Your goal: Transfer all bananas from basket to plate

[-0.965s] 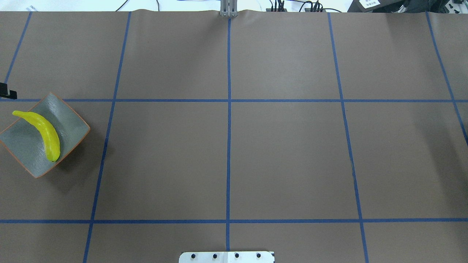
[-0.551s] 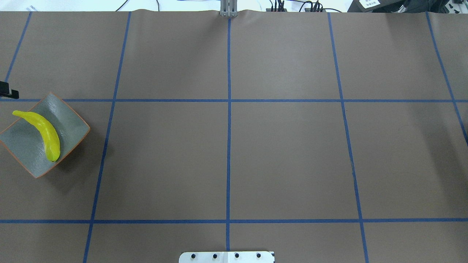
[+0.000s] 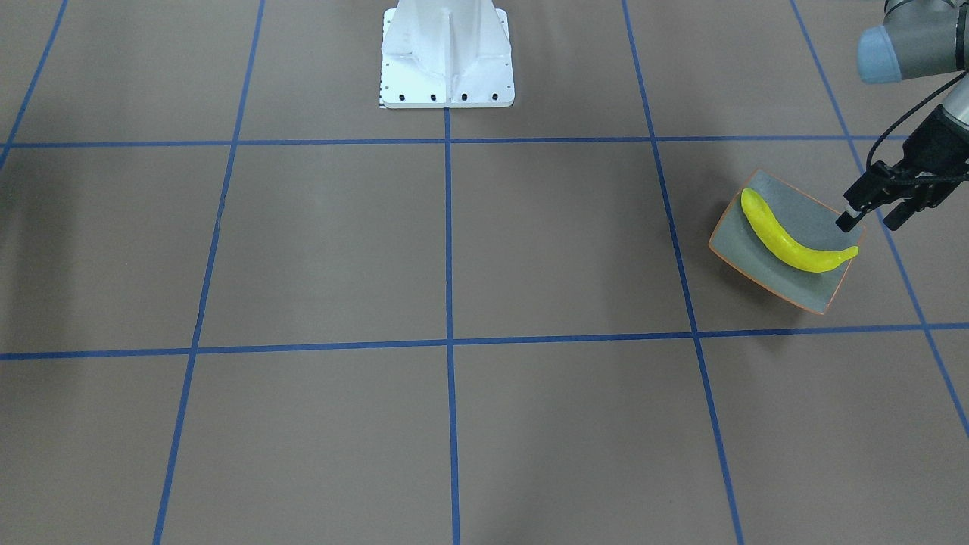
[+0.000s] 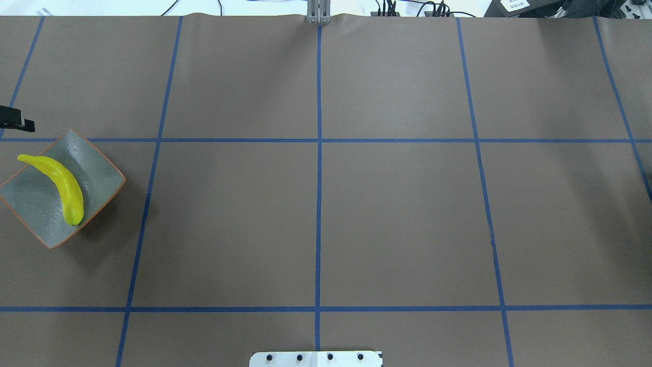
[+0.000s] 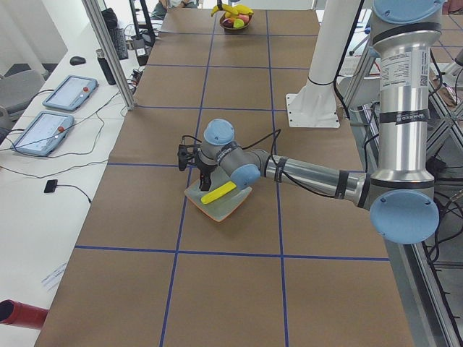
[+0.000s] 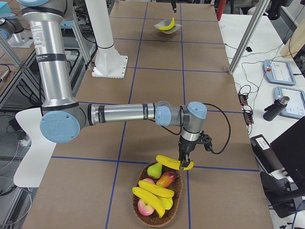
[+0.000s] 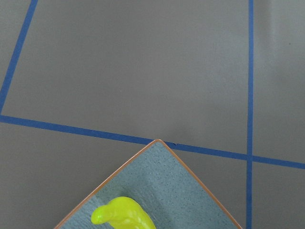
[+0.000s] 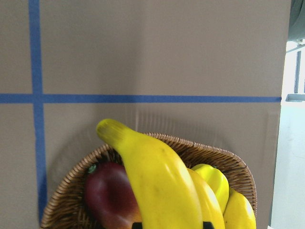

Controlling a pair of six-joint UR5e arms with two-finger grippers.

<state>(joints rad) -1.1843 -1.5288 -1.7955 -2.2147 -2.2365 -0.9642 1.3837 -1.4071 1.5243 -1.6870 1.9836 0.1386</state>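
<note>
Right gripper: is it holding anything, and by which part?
The right gripper holds a banana off-centre, nearer one end, just above the basket.

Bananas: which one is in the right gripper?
The glossy yellow banana crosswise over the brown wicker basket's rim, clamped by the right gripper. The other bananas lie down inside the basket; one more banana rests on the grey-green square plate.

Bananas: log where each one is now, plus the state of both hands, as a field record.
on plate: one banana, lying across the plate
left hand: open, empty, near the plate's edge
right hand: shut on a held banana, just above the basket
in basket: at least two bananas, with other fruit
task: not done
</note>
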